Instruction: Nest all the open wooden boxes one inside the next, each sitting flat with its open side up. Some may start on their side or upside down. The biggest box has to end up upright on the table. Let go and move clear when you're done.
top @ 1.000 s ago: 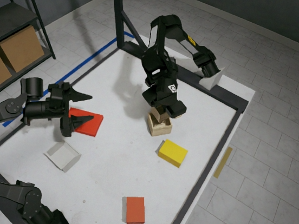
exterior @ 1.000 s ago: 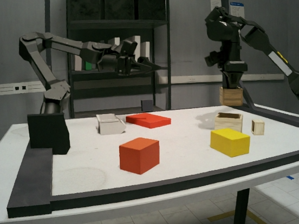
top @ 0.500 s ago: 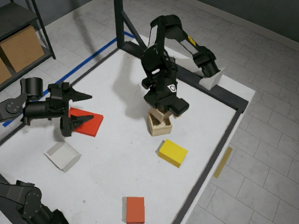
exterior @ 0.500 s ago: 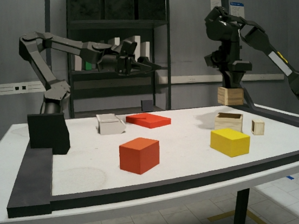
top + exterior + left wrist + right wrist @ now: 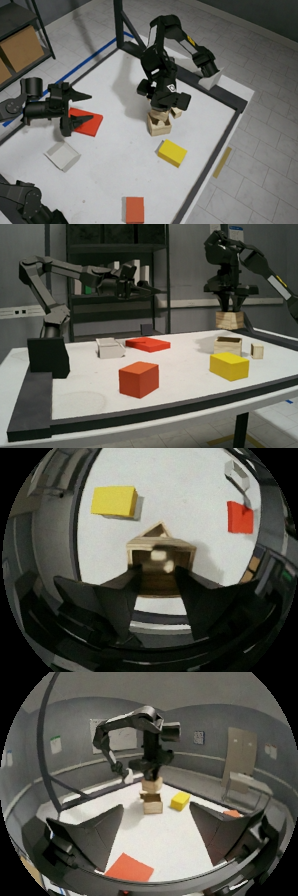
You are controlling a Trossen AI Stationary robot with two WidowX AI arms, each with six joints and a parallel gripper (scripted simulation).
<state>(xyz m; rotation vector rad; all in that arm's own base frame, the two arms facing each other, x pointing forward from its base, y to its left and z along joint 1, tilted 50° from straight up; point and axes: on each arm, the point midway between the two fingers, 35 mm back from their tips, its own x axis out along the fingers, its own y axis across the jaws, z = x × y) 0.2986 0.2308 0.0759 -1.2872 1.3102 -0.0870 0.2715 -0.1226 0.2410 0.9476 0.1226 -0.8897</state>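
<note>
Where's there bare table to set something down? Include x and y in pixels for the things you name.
Broad bare patch: between the white tray (image 5: pixel 62 157) (image 5: pixel 110 349), the orange block (image 5: pixel 135 210) (image 5: pixel 139 379) and the yellow block (image 5: pixel 173 153) (image 5: pixel 229 366). Crowded: around the wooden box on the table (image 5: pixel 160 130) (image 5: pixel 228 348), under the left gripper (image 5: pixel 231 311).
</note>
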